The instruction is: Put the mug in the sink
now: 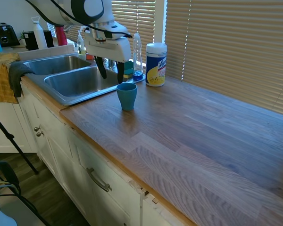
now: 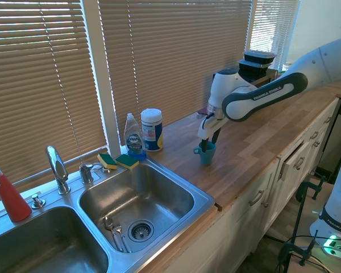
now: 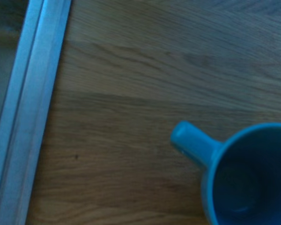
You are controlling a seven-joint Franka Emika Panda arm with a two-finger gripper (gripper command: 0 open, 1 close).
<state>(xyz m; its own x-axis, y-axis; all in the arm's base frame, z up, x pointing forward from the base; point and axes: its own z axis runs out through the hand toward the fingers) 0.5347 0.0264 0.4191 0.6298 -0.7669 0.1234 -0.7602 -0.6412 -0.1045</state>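
Observation:
The teal-blue mug stands upright on the wood-look counter, a short way from the sink's rim. In the second exterior view the mug shows its small handle turned toward the sink. My gripper hangs open just above the mug, a little to its sink side, fingertips down, holding nothing. From the other side, the gripper sits right over the mug's rim. The wrist view shows the mug from above, empty, with the steel sink edge nearby.
Behind the mug stand a white canister with a yellow label and a clear slim bottle. Sponges lie by the chrome faucet. Utensils lie in the near basin. A red spray bottle stands at far left.

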